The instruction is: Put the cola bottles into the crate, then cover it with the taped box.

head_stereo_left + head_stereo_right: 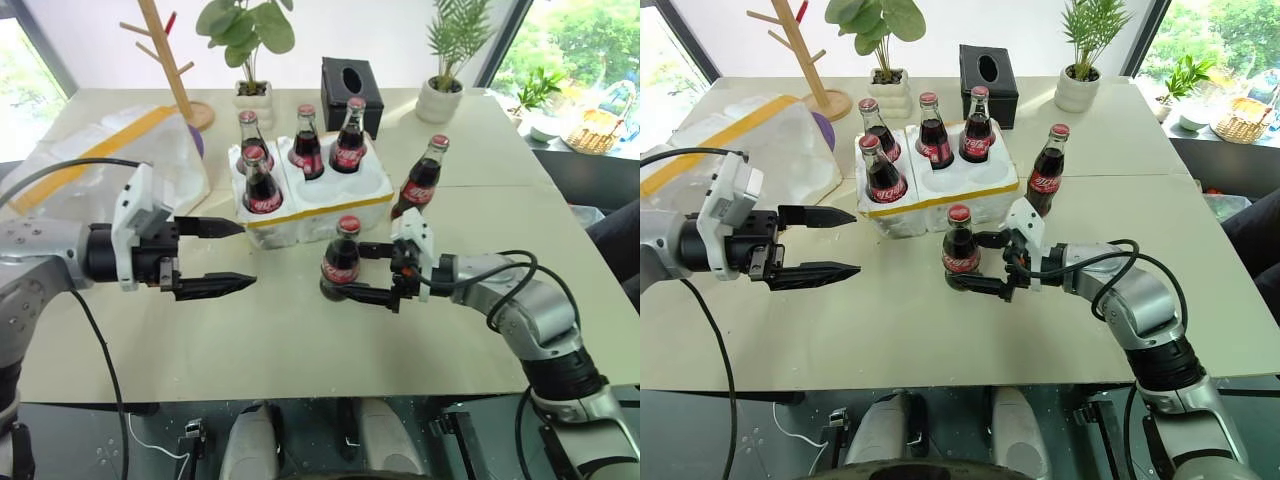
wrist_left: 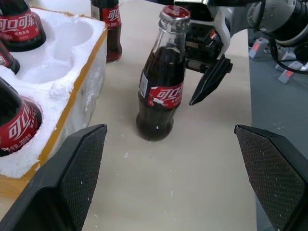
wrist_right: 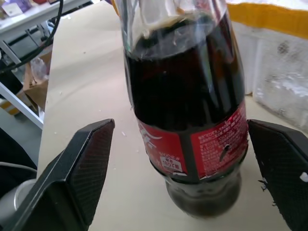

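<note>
The taped box (image 1: 110,160) lies tipped at the table's (image 1: 300,340) far left, well apart from the action, with its yellow band running across its top. Beside it, nearer the middle, sits the crate (image 1: 310,205), a low white foam tray with a yellow band on its side; four cola bottles (image 1: 262,180) stand in its wells and two wells near the front right look free. A fifth bottle (image 1: 421,178) stands on the table just beside the crate's right end.

The sixth bottle (image 1: 341,256) matters most: it stands upright on the table just in front of the crate, long axis vertical, red cap up, red label facing out, dark cola filling it to the neck. The right gripper (image 1: 362,270) reaches in level from the right with its fingers spread wide on either side of the bottle's lower body (not clamped on it, gaps show on both sides in the right wrist view). The left gripper (image 1: 228,255) points at the same bottle from the left, also spread and empty, but stands well apart. So the right arm is much the nearer, and closing on the bottle looks like its job.
</note>
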